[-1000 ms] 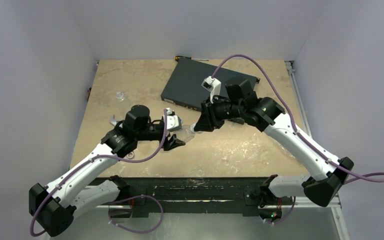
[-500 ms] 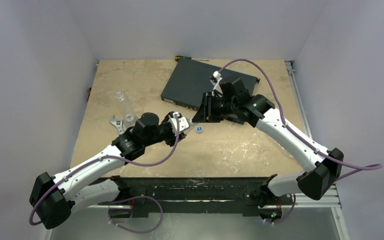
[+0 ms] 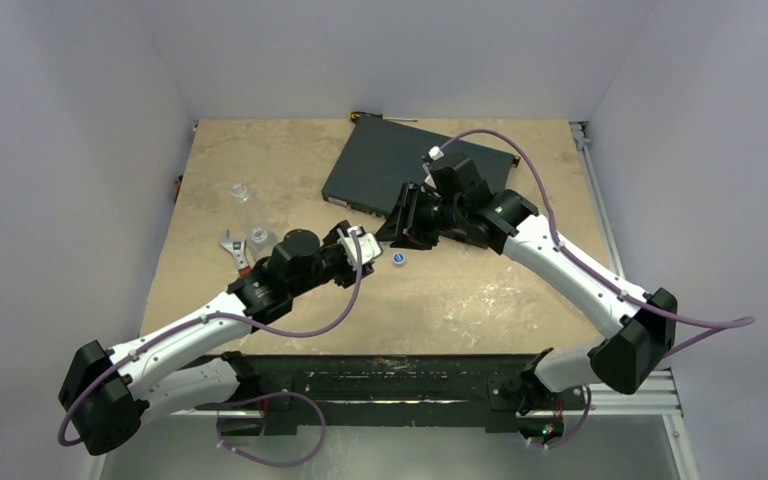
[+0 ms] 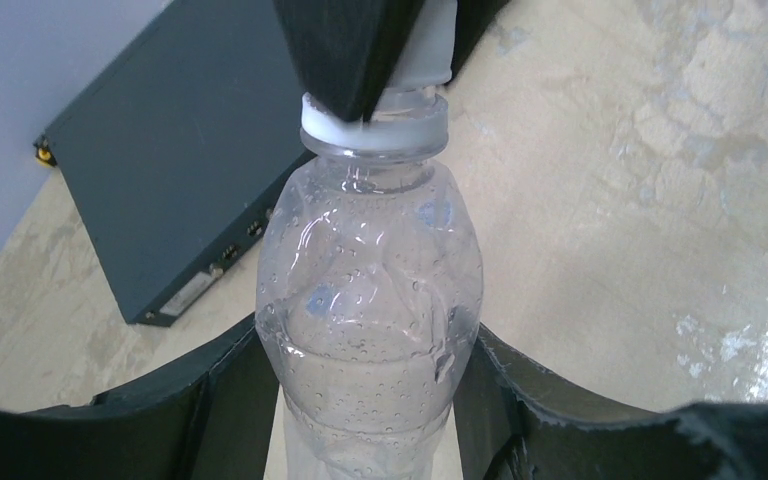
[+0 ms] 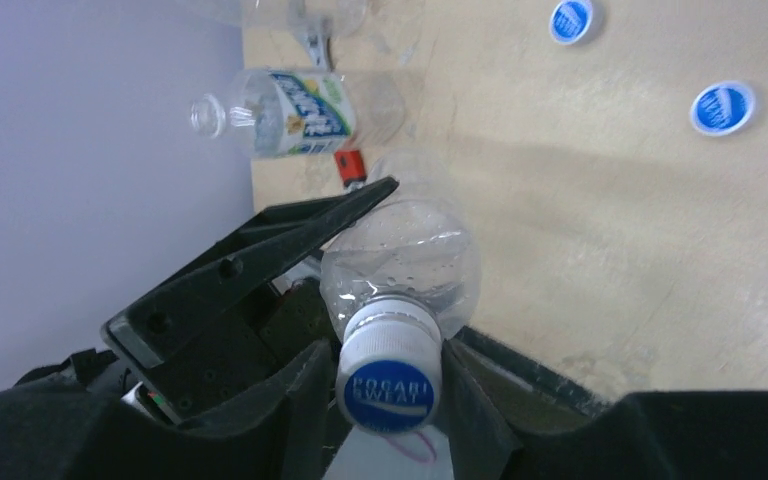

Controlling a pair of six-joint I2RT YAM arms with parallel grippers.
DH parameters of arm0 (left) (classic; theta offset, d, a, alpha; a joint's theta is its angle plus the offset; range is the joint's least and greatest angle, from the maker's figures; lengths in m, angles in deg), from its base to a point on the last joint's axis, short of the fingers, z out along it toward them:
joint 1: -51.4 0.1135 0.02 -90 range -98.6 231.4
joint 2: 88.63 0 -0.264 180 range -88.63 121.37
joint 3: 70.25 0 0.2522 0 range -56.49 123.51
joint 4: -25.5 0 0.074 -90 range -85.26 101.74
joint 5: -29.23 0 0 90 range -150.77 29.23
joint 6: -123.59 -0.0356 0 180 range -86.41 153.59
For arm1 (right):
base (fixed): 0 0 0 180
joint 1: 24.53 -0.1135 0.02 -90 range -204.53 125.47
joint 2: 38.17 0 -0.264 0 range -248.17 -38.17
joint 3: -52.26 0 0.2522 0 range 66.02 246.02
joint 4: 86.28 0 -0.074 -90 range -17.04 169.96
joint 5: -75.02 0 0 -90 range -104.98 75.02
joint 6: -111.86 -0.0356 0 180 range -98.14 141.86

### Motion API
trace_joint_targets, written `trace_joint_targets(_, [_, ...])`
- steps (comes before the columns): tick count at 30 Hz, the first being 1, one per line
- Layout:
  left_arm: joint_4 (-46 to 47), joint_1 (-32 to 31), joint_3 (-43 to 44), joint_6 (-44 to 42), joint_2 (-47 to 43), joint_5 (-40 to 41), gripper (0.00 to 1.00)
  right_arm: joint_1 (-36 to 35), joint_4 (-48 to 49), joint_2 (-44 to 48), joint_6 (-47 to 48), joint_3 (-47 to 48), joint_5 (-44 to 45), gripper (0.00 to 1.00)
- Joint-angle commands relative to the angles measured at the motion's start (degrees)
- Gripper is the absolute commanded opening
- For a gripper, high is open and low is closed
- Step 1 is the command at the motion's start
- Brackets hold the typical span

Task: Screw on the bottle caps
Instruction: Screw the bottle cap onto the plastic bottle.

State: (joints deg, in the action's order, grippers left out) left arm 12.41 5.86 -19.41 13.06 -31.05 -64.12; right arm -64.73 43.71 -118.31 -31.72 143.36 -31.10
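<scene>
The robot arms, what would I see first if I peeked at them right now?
The two arms meet mid-table over one clear bottle. The left end effector squeezes its body, while the right end effector has a finger on either side of the blue cap on the neck. Loose blue caps lie on the table nearby, and a flat black box sits at the far side.
</scene>
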Motion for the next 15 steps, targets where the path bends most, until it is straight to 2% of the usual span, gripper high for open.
trace_joint_targets(1, [10.6,-1.8,4.8,-0.9,-1.9,-5.4,0.19,-3.2,-0.1,-0.1,-2.5,3.6,-5.1,0.52])
trace_joint_targets(7, [7.5,-1.7,4.5,0.7,-1.2,-6.9,0.17,-3.1,-5.3,1.1,0.8,8.6,-1.9,0.77])
trace_joint_targets(11, [6.6,-1.3,4.6,2.5,-0.5,-11.5,0.16,-3.1,-8.2,3.4,4.5,9.6,0.5,0.93])
trace_joint_targets(15, [5.7,2.6,4.7,5.6,-0.2,-20.3,0.16,-3.1,-9.9,6.7,10.3,7.5,1.8,0.98])
